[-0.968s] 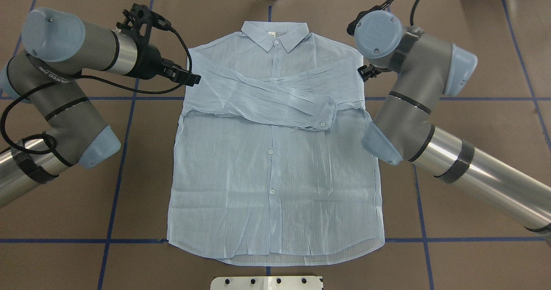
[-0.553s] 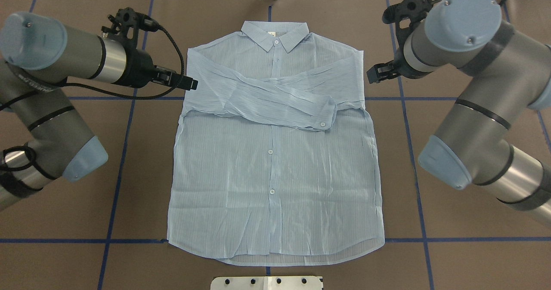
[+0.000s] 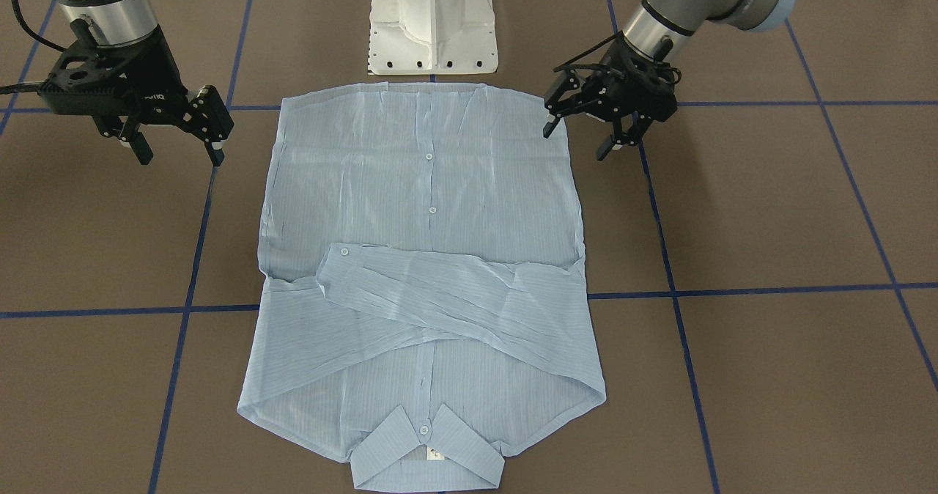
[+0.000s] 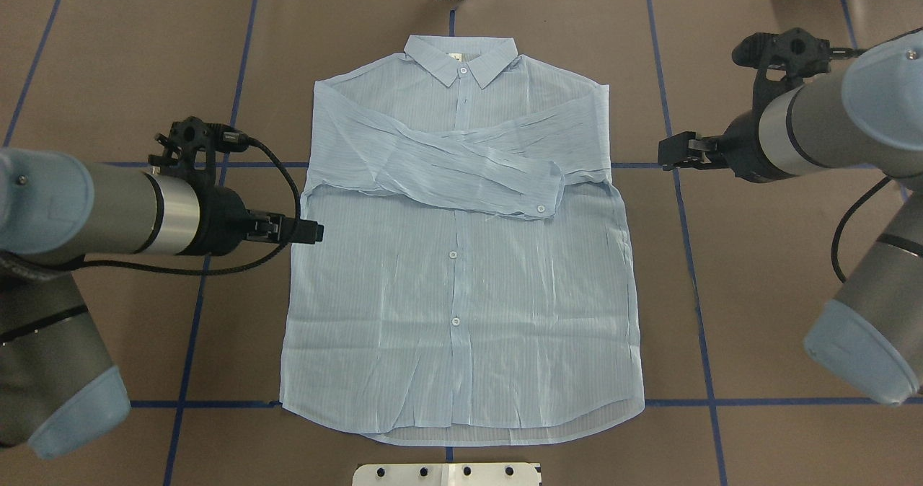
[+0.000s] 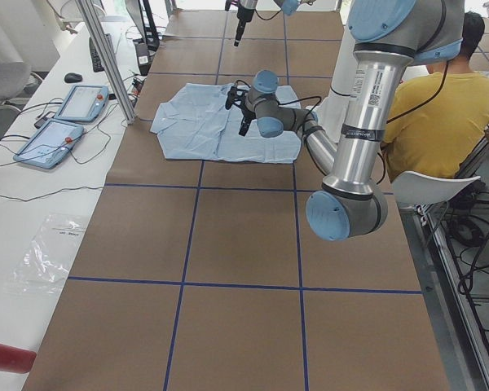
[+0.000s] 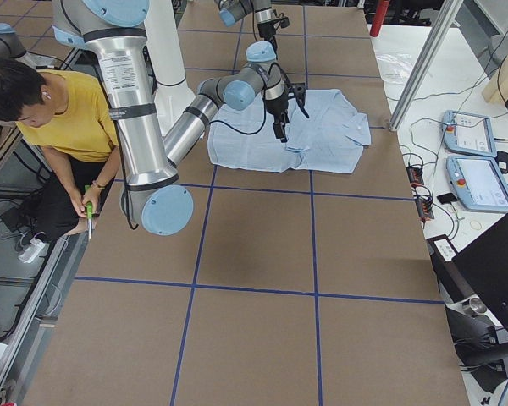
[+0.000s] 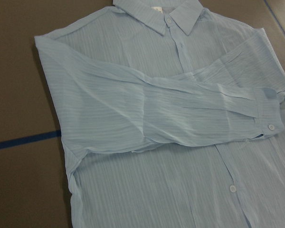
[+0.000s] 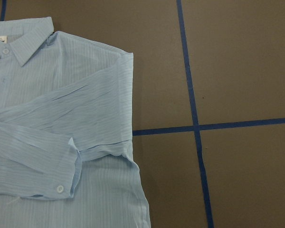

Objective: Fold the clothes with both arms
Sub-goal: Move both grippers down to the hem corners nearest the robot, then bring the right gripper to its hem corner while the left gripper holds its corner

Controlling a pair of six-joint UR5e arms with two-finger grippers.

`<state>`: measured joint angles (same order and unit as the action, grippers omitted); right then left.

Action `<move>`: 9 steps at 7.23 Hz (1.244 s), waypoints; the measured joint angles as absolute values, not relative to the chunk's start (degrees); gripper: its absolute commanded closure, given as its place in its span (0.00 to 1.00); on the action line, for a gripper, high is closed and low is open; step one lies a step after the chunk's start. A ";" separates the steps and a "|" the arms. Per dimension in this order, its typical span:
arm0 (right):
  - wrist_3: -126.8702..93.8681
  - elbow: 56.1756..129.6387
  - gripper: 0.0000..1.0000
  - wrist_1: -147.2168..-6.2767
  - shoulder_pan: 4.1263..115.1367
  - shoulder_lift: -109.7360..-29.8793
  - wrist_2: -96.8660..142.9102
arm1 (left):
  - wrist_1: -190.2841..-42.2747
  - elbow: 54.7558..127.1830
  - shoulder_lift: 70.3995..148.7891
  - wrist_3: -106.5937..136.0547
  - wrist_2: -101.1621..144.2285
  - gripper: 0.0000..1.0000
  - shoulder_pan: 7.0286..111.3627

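The thin pale-blue button-up shirt carries fine stripes and small white buttons. Dark-blue tape lines cross the brown desk. The grey-and-silver left arm and right arm have light-blue caps.

Brown tabletop with blue tape grid lines, white pedestal base at its edge, seated person in yellow shirt, 2 teach pendants, clear plastic bag on white side tabletop

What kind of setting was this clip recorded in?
Probably a robotics lab: a table gridded with blue tape, teach pendants on a side bench, a person seated at the table's edge.
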<state>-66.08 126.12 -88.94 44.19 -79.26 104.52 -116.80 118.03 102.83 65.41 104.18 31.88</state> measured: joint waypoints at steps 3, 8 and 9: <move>-74.55 126.07 0.00 -67.04 37.08 -96.40 100.47 | -111.39 120.79 102.35 74.93 95.41 0.00 20.95; -82.87 125.93 0.00 -62.86 24.89 -99.83 88.44 | -108.48 120.68 97.21 82.24 88.76 0.01 11.99; -82.94 125.94 0.00 -62.85 24.53 -99.80 88.05 | -108.46 120.15 96.28 82.32 88.59 0.05 11.69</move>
